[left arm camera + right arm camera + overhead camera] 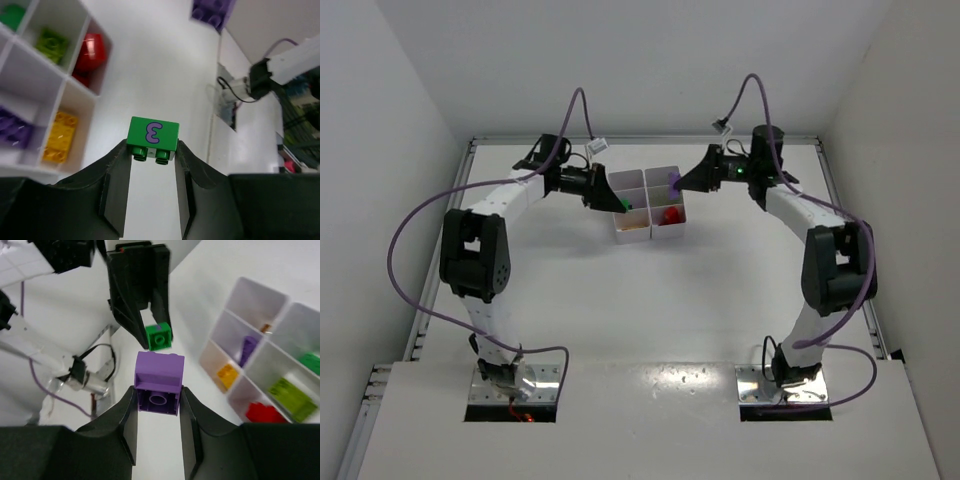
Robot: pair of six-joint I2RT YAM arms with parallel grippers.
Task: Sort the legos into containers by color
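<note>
While both arms reach to the far middle of the tabletop [650, 320], the top view shows the left arm [475, 250] and right arm [835, 265] meeting at the white tray [632, 183]. The left jaws sit at its left edge with a green brick [625, 206] at their tip. The right jaws sit at its far right corner with a purple brick [673, 180]. A red brick [670, 213] lies in a right-hand compartment.

From the left wrist, the left jaws are pinched narrow on the green brick [152, 134], which bears a purple mark and turns its studs toward the camera. The tray [30, 65] lies to the left. A yellow brick [59, 137], a second purple brick [12, 130], the red brick [90, 52], a lime brick [52, 42] and a dark green brick [10, 15] each sit in a separate compartment. The purple brick [212, 12] shows at the top edge.

From the right wrist, the right jaws clamp the purple brick [159, 375], hollow underside toward the camera. Just beyond it the left jaws hold the green brick [159, 336]; whether the two bricks touch cannot be told. The tray [255, 297] lies to the right with the yellow brick [227, 374], second purple brick [247, 347], red brick [262, 412], lime brick [290, 395] and dark green brick [310, 362] inside.
</note>
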